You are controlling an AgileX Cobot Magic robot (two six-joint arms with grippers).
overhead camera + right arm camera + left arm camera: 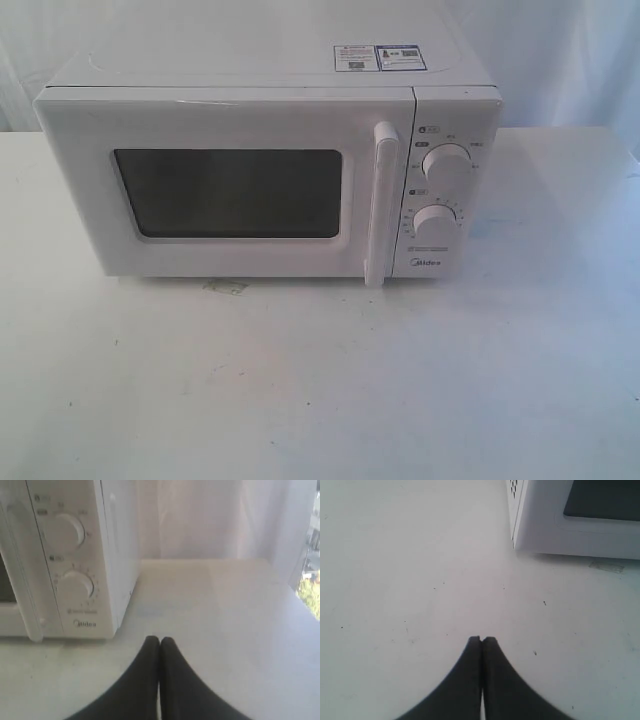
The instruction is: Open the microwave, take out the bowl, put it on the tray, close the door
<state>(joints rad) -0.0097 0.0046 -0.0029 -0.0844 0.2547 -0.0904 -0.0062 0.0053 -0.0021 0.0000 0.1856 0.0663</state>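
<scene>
- Microwave (250, 70) stands on the table (300, 390) with the door (228, 190) fully shut. No step of the task is done yet.
- Bowl: not visible. The dark window (230, 195) shows nothing behind it, so the bowl is presumed inside.
- Tray: not in any view.
- Left gripper (482, 640): fingers pressed together and empty, over bare table off the microwave's left front corner.
- Right gripper (159, 640): fingers pressed together and empty, near the right front corner, facing the dials (70, 532).
- Risk: closed fingers cannot take the handle (383, 205). Unless they part or hook behind the bar, they will likely skate off it.
- Risk: a stiff latch could drag the whole unit forward on the smooth table, since neither arm braces it.
- Risk: the door is judged to hinge on its left, so its swing may strike the left gripper.
- Risk: with no tray located, the bowl has no confirmed place to go.
</scene>
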